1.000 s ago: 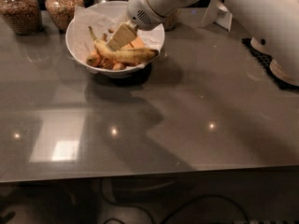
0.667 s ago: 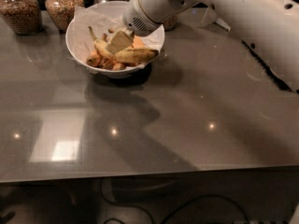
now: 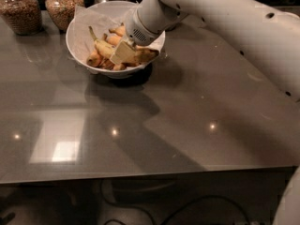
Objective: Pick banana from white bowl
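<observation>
Glossy white tubular arm [image 3: 225, 18] with small dark holes; grilled vent [image 3: 139, 34] at the wrist; tan tool [image 3: 123, 54] in the bowl [image 3: 70, 33].

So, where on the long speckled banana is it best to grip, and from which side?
Grip the banana mid-body, from above. It lies almost flat on the other produce in the white bowl, stem pointing rear left, so its middle is exposed, while the bowl's sloping wall probably blocks a sideways approach. The gripper is in the bowl at that middle part.
</observation>
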Tool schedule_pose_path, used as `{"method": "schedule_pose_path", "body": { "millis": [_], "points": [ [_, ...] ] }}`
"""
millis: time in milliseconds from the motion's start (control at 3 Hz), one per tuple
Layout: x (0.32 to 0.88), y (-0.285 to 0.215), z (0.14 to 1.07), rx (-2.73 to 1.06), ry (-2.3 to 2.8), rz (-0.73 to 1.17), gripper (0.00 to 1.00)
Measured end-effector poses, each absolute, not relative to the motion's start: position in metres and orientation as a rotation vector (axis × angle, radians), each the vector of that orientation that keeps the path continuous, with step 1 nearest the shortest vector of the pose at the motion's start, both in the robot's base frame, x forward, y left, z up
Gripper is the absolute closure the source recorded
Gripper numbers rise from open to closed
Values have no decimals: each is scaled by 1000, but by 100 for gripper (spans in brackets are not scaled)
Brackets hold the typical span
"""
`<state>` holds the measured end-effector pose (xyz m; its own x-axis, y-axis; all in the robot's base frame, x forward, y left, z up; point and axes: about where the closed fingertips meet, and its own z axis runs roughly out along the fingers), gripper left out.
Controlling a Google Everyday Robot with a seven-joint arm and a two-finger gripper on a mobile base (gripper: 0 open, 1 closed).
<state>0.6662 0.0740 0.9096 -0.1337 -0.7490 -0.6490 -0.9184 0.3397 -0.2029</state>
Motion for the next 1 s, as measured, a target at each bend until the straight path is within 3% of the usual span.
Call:
{"method": "schedule_pose_path", "body": {
  "millis": [667, 1000],
  "points": [
    [673, 62, 888, -1460, 2002, 253, 44],
    [673, 59, 889, -1459, 2013, 243, 63]
  ]
}}
